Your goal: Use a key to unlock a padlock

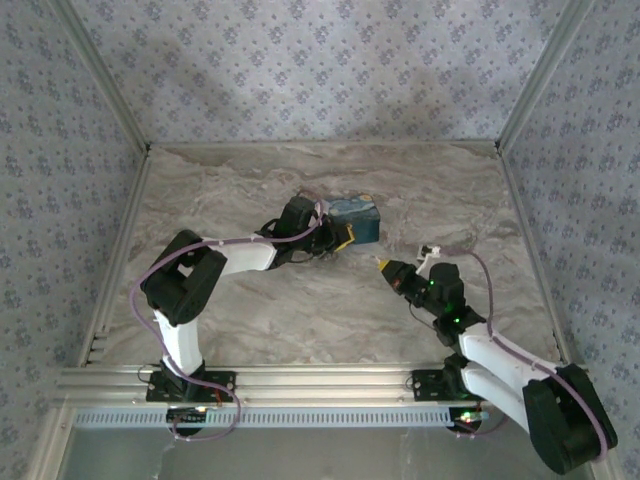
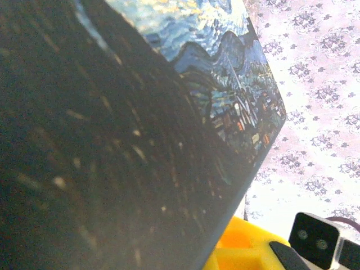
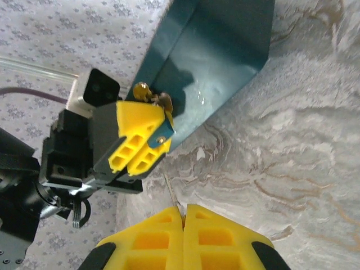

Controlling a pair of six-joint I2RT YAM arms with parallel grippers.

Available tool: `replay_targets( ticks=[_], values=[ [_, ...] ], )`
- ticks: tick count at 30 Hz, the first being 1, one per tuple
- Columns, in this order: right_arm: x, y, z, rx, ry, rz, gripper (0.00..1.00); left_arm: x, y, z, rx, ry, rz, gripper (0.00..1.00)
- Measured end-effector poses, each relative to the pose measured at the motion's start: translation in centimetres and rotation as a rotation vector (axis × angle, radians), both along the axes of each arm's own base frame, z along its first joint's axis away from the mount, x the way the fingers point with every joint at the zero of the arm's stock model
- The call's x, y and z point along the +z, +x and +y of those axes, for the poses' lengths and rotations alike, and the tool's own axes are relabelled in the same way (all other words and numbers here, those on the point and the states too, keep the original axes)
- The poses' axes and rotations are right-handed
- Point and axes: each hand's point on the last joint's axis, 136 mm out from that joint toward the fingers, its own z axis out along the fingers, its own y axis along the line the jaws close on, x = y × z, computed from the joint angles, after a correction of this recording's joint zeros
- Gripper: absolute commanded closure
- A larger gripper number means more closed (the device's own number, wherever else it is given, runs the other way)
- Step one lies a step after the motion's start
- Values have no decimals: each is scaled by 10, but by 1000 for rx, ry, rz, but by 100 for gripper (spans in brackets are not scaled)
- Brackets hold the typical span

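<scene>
The blue-and-yellow swirl-painted box (image 1: 357,215) stands mid-table; its teal side (image 3: 216,50) fills the upper part of the right wrist view. My left gripper (image 3: 164,128) presses against the box, its yellow fingers (image 3: 135,147) shut on the tiny blue padlock (image 3: 167,135), whose brass keyhole end faces outward. Brass fittings (image 3: 151,95) show just above it. My right gripper (image 3: 184,209) is shut on the thin silvery key (image 3: 170,190), whose blade points toward the padlock, a short gap away. In the top view the left gripper (image 1: 340,240) and right gripper (image 1: 384,264) nearly meet.
Marble-patterned tabletop (image 1: 300,300) lies around the box, ringed by patterned walls (image 1: 320,70). The left wrist view is taken up close by the box's painted face (image 2: 225,73), with one yellow finger (image 2: 253,247) and the right wrist's camera (image 2: 315,242) at the bottom.
</scene>
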Motion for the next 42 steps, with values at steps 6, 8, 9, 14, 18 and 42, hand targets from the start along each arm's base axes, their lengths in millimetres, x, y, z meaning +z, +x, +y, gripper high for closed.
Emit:
replay_targets(
  ticks=[6,8,9,14,18,42],
  values=[
    [-13,1,14,18,-1,32,100,6,3,-2,6,-24,-11,93],
    [-15,2,18,23,2,35,100,8,3,-3,10,-34,-13,93],
    [-15,3,20,25,3,33,100,9,4,-3,10,-38,-15,93],
    [-4,10,27,29,26,8,100,14,5,-5,13,-54,-24,93],
    [8,17,31,23,47,-20,100,14,6,-5,13,-56,-26,93],
    [8,43,45,6,125,-15,100,15,5,-5,26,-97,-21,93]
  ],
)
